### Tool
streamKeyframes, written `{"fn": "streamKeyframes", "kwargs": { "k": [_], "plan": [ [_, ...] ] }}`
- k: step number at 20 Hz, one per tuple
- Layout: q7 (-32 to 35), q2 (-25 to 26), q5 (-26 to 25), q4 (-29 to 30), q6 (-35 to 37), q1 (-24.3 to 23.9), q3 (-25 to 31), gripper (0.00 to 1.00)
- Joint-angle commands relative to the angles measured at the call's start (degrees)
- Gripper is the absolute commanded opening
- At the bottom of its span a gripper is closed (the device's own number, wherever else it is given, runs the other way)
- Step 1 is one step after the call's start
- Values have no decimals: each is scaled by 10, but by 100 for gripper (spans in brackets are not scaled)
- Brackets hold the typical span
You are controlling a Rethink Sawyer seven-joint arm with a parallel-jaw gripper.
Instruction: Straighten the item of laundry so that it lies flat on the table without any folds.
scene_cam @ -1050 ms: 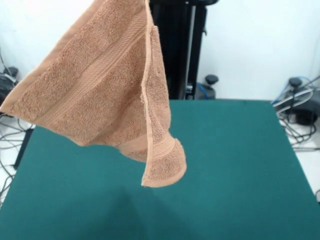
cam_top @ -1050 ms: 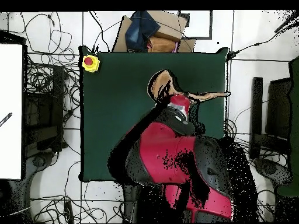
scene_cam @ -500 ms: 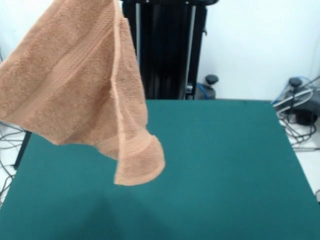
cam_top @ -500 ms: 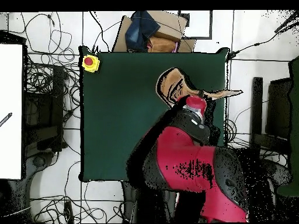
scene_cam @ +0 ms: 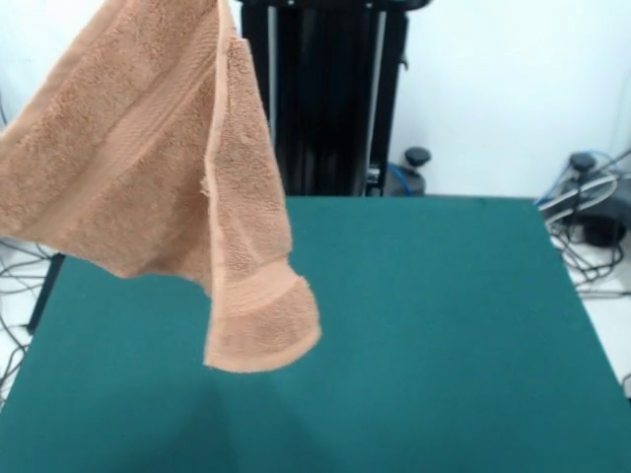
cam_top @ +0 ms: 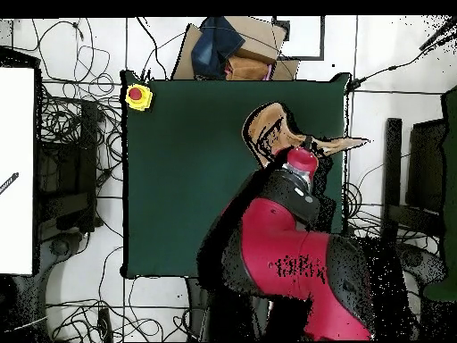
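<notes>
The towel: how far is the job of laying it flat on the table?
Done: the towel is lifted off the table. In hand: it hangs in the air from above, creased, its lower corner curled. Left: lowering it and spreading it flat without folds. The gripper itself is hidden.

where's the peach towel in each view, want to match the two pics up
Front view: the peach-orange terry-cloth towel hangs in the air at upper left, its lowest corner above the table's left half.
Overhead view: the same towel shows right of centre, just above the red arm, one corner reaching past the table's right edge.
Shared landmark: the dark green felt-topped table.
</notes>
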Motion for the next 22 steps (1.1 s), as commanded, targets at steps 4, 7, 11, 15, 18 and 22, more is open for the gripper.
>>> {"fn": "streamKeyframes", "kwargs": {
  "k": [4,7,11,15,18,22],
  "plan": [
    [215,110,50,-16,-42,63,-93,0],
    [224,141,67,-13,-74,78,-118,0],
    [230,191,103,-8,-132,98,-159,0],
    [224,231,144,0,-182,108,-184,0],
    [213,256,178,6,-207,116,-196,0],
    [198,281,217,14,-235,124,-207,0]
  ]
}}
